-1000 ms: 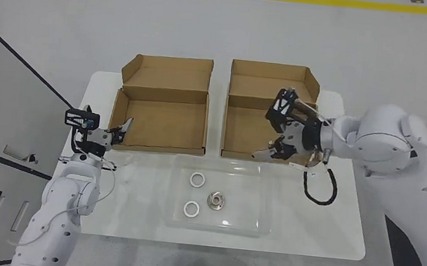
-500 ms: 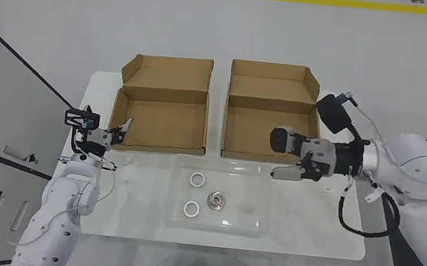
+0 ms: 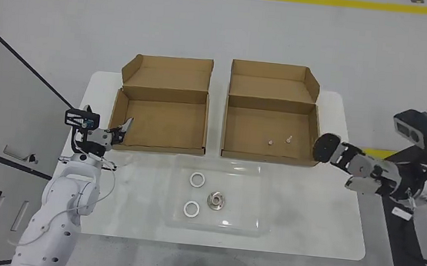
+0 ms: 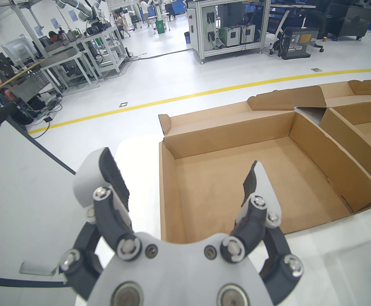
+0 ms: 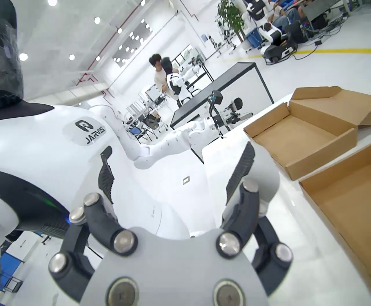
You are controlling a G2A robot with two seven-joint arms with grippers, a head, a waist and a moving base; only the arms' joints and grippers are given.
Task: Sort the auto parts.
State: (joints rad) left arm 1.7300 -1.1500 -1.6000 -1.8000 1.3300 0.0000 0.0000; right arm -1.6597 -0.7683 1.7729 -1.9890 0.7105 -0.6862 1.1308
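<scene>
Two small bolts [image 3: 272, 141] [image 3: 290, 138] lie on the floor of the right cardboard box [image 3: 245, 128]. The left cardboard box [image 3: 160, 124] [image 4: 232, 179] holds nothing. In the clear tray [image 3: 252, 218] in front of the boxes lie two white rings [image 3: 197, 179] [image 3: 191, 208] and a metal bearing [image 3: 217, 201]. My left gripper [image 3: 117, 129] [image 4: 185, 176] hangs open at the left box's outer wall. My right gripper [image 3: 326, 149] [image 5: 176, 174] is open and holds nothing, just past the right box's outer side.
The white table [image 3: 306, 219] has bare surface on both sides of the tray. Both box lids stand folded back at the far side. In the right wrist view the two boxes [image 5: 313, 136] lie across the table, with the other arm [image 5: 185, 139] beyond.
My right arm has drawn back from over the right box to the table's right side. Two small bolts now lie uncovered in that box. The left arm has not moved.
</scene>
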